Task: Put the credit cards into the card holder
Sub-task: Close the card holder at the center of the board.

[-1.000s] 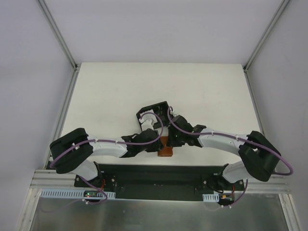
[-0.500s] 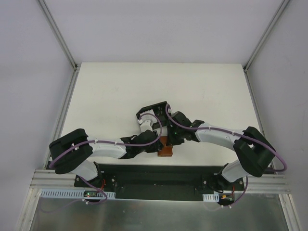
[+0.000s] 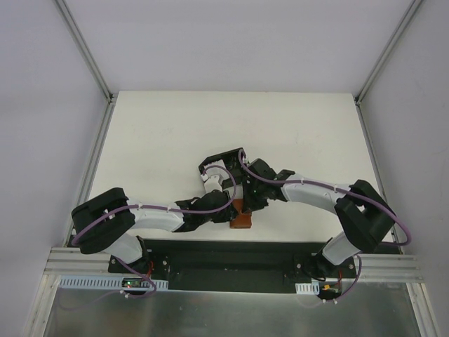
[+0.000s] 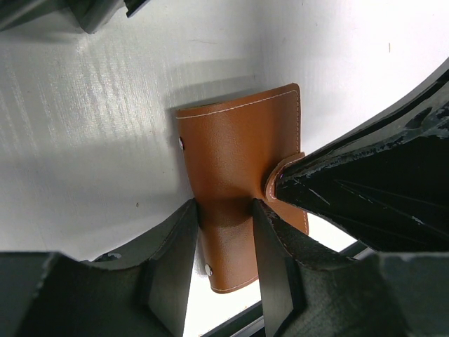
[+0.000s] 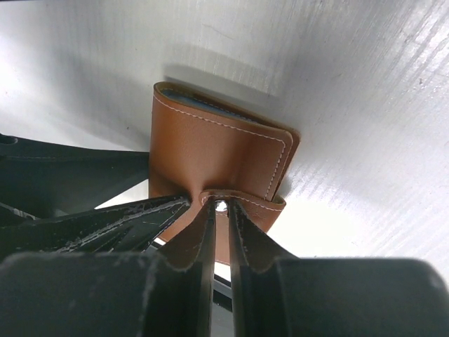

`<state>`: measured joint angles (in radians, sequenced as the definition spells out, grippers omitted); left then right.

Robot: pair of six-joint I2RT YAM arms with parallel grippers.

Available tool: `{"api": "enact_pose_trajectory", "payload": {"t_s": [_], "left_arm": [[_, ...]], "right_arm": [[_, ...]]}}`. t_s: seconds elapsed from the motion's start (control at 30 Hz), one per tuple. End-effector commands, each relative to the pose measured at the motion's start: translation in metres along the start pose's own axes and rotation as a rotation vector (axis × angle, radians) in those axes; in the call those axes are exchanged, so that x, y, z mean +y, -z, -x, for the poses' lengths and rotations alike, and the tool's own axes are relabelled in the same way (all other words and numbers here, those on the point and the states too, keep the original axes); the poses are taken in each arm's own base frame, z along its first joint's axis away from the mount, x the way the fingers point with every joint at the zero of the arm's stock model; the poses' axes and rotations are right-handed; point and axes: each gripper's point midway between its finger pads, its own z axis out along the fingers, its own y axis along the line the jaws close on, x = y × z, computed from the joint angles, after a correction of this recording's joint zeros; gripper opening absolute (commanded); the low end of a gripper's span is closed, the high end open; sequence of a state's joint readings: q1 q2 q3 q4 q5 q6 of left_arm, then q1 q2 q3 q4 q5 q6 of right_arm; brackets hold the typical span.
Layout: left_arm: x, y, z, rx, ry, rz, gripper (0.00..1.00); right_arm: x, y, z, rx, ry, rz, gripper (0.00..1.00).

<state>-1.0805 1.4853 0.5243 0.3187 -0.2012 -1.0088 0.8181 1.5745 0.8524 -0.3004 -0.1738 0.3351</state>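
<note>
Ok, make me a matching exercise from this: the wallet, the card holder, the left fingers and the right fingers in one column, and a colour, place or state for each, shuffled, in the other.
Column one
1. wallet
2. card holder
3. left fingers
4. right fingers

Column two
A. pinching the wallet's small snap tab
B. black, sitting farther back than the wallet
C. brown leather with pale stitching
D. squeezing the wallet's body from both sides

Pairs: 1-C, 2-B, 3-D, 4-A
</note>
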Motion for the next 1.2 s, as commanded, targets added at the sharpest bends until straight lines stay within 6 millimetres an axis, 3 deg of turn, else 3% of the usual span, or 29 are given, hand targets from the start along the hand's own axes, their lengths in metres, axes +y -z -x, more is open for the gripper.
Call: {"api": "enact_pose_trajectory", "payload": {"t_s": [0.0,0.43,0.73,1.03,1.17], "left_arm": [[0.069,0.011,-0.063,0.217,-0.077,0.202,0.37],[0.067,0.011,-0.063,0.215,-0.081,0.194,0.37],[0.071,0.011,-0.060,0.193,-0.081,0.197,0.37],[0.067,0.016,-0.045,0.121,-0.079,0.177,0.41],[0.063,0.024,-0.034,0.082,-0.082,0.168,0.50]], "right_arm": [[-0.049,-0.030,-0.046,0.159,0.032,-0.176,0.12],[-0.054,-0.034,-0.049,0.260,0.084,-0.220,0.12],[-0.060,-0.032,-0.050,0.238,0.087,-0.235,0.13],[-0.047,-0.024,-0.024,0.079,0.094,-0.182,0.19],[-0.037,-0.014,-0.006,-0.025,0.096,-0.142,0.25]]}}
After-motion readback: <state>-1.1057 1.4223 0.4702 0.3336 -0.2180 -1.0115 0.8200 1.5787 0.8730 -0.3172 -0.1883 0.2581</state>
